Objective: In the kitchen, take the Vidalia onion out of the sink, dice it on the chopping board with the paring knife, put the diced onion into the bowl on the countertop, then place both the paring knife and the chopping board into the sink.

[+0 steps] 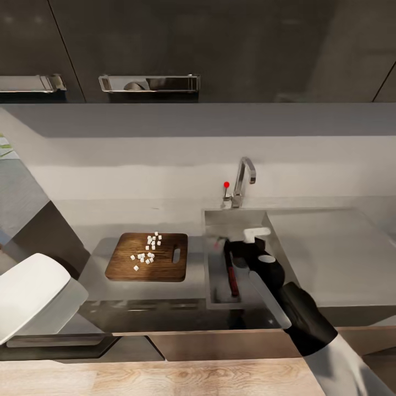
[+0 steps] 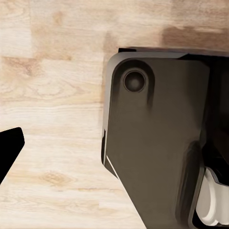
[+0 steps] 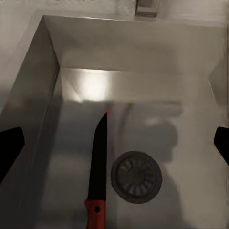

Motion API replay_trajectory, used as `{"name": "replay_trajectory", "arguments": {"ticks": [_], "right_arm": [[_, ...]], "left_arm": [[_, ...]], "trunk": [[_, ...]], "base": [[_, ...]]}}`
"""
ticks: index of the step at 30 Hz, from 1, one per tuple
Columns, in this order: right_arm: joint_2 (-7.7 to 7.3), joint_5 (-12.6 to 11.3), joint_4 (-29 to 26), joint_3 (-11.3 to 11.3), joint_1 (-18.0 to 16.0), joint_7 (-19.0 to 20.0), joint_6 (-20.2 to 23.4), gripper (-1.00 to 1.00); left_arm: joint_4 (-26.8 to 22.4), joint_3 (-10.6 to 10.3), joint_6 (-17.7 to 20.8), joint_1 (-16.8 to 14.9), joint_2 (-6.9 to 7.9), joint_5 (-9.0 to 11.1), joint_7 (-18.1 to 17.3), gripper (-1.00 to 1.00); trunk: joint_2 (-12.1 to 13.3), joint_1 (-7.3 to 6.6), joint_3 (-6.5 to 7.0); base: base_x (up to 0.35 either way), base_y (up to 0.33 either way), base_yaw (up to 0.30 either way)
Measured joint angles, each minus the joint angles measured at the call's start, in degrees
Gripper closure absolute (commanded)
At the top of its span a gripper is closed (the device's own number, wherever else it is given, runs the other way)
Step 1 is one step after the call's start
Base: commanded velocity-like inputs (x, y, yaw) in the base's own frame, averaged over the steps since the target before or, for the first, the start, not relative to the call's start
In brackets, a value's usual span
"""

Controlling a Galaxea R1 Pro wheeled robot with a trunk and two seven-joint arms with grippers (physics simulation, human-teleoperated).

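Right wrist view: the right tool [image 3: 114, 143] hangs wide open and empty over the sink [image 3: 47, 62]; the paring knife [image 3: 98, 167] lies flat beside the drain [image 3: 136, 176]. Diced onion [image 1: 147, 250] sits on the chopping board [image 1: 124, 264] on the bench [image 1: 341, 253].

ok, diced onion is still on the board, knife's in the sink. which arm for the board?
Left, probably. The chopping board with the diced onion lies left of the sink, on the left arm's side. The right gripper hangs open over the paring knife in the basin, so it would have to cross over.
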Motion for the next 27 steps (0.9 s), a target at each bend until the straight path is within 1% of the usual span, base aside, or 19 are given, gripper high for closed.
{"name": "replay_trajectory", "arguments": {"ticks": [3,5,9,17,25,27], "right_arm": [[-0.83,0.0,-0.5,0.0,0.0,0.0,0.2,-1.0],[-1.07,0.0,-0.5,0.0,0.0,0.0,0.2,-1.0],[-1.14,-0.1,-0.5,0.0,0.0,0.0,0.2,-1.0],[-1.16,-0.2,-0.6,-0.1,0.0,0.0,0.1,-1.0],[-1.2,-0.1,-0.6,-0.1,0.0,0.0,0.2,-1.0],[-1.23,-0.1,-0.6,-0.1,0.0,0.0,0.2,-1.0]], "left_arm": [[0.0,0.0,0.0,0.0,-0.01,0.0,0.0,-1.0],[0.0,0.0,0.0,0.0,0.01,0.0,0.0,-1.0],[0.0,0.0,0.0,0.0,0.0,0.0,0.0,-1.0],[0.1,0.0,0.0,0.0,-0.04,0.0,0.0,-1.0],[0.1,0.0,0.0,0.0,-0.05,0.0,0.0,-1.0],[0.0,0.0,0.0,0.0,-0.06,0.0,0.0,-1.0]], "trunk": [[0.0,0.0,0.0],[0.0,0.0,0.0],[0.0,0.01,0.0],[0.0,0.01,0.0],[0.0,0.0,0.0],[0.0,0.0,0.0]], "base": [[0.0,0.0,0.0],[0.0,0.0,0.0],[-0.034,0.091,0.0],[-0.088,0.262,0.0],[-0.008,0.056,0.0],[0.0,0.206,0.0]]}}
